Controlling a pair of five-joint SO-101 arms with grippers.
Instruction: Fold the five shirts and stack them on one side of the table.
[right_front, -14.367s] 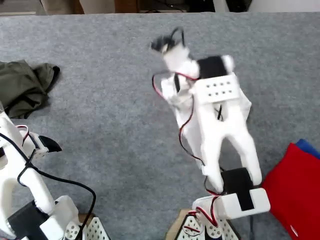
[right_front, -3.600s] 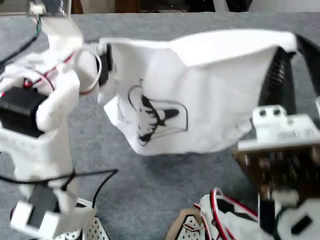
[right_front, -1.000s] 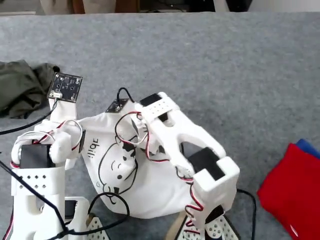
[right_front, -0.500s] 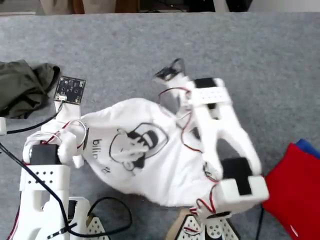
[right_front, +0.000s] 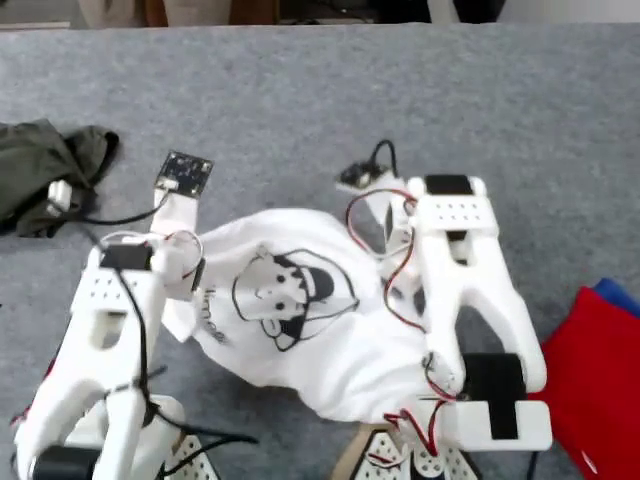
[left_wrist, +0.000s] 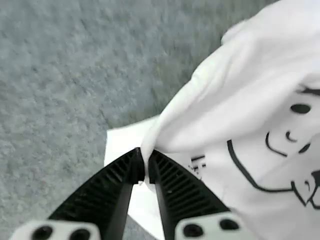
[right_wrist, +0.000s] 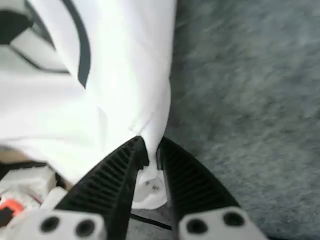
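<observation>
A crumpled olive shirt (right_front: 45, 170) lies far left on the grey table (right_front: 520, 100). The left gripper (left_wrist: 145, 167) is pinched on one edge of the white cartoon-print shirt (right_front: 330, 350) lying mid-table. The right gripper (right_wrist: 150, 150) clamps its other edge. A red shirt (right_front: 600, 380) sits far right.

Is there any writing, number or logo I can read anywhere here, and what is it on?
White shirt: a short line of dark lettering beside the cartoon face, too blurred to read.
No other words, numbers or signs can be read.
</observation>
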